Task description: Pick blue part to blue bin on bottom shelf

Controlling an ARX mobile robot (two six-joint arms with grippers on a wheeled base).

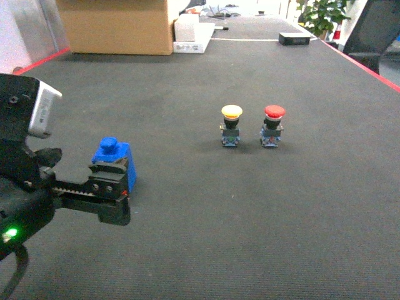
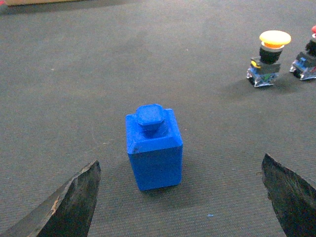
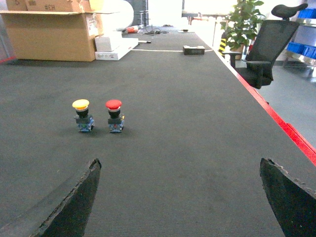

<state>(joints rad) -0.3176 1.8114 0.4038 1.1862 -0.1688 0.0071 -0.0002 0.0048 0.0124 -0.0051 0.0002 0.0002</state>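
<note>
Nearby, spread left fingers flank blue part (yellow button well apart).

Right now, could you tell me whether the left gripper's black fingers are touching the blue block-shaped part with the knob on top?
Apart. The left wrist view shows the blue part standing between the open left gripper's fingers, with bare mat visible on both sides.
</note>
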